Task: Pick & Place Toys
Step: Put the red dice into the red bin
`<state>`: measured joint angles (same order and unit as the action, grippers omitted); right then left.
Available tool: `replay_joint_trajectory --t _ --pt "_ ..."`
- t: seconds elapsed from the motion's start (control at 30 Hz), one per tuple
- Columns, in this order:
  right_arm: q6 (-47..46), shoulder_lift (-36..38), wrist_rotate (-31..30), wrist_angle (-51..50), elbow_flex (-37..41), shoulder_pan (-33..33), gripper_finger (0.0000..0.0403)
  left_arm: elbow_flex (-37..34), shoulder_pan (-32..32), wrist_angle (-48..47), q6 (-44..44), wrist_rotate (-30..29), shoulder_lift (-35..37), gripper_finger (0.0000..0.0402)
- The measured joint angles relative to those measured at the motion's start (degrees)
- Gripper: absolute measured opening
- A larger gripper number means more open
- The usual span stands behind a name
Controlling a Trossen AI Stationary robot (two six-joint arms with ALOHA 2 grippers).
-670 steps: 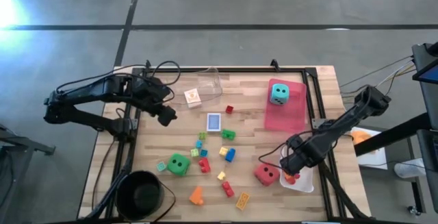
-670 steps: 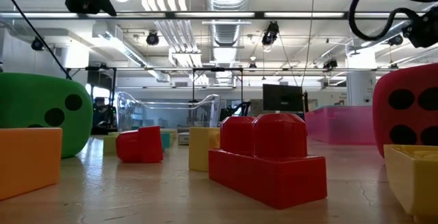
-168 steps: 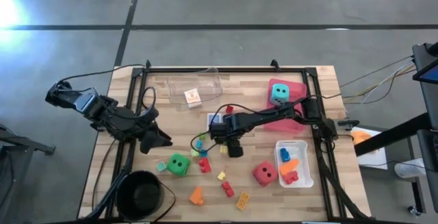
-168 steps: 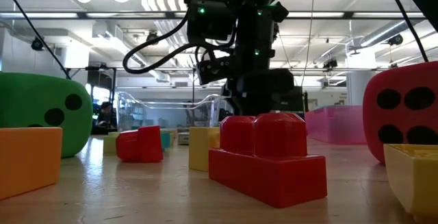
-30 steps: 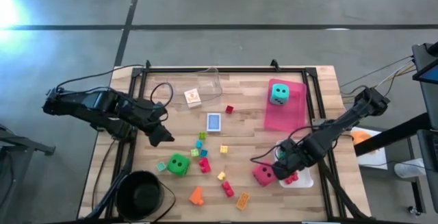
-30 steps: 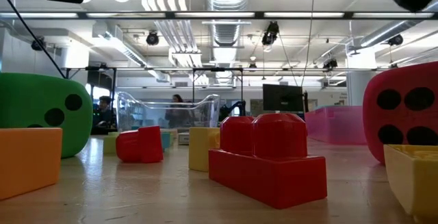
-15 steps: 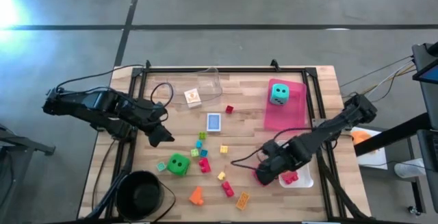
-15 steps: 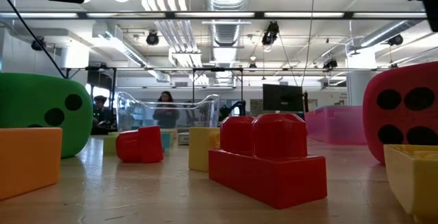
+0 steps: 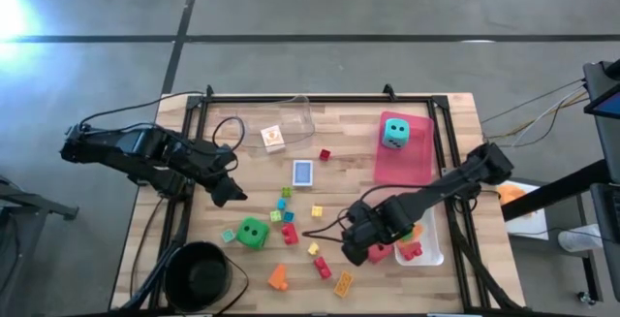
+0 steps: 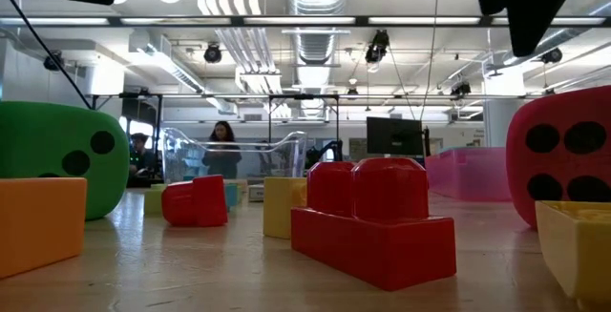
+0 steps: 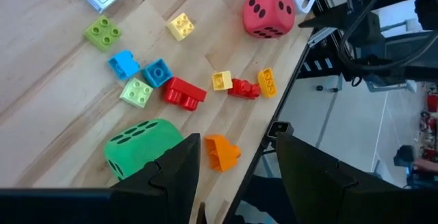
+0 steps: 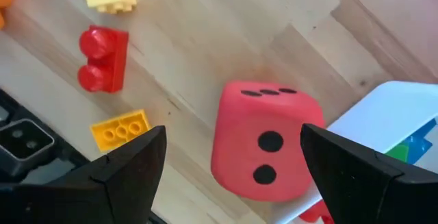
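Red foam die: two-dot face uppermost, beside white tray. Right gripper hovered above, fingers apart, empty. Left gripper at table's nine o'clock, parted, empty.

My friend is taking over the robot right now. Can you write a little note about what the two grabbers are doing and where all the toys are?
Right gripper: open, empty, hanging just above the red dotted foam die beside the white tray.
Left gripper: open, empty, waiting over the table's left side near the green dotted foam die.
Done: the teal dotted foam die sits on the pink tray; a few small bricks lie in the white tray.
Left: the red and green dice, the blue card box, and the small plastic bricks scattered mid-table, such as the red two-stud brick and the yellow flat brick.
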<state>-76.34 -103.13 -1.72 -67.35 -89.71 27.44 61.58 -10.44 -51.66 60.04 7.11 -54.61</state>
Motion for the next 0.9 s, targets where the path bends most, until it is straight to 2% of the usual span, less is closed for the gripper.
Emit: replay_joint_trajectory --t 0.9 --pt "-2.7 0.1 1.1 0.1 7.0 -0.1 0.0332 0.0 0.0 -0.1 1.1 0.0 0.0 0.0197"
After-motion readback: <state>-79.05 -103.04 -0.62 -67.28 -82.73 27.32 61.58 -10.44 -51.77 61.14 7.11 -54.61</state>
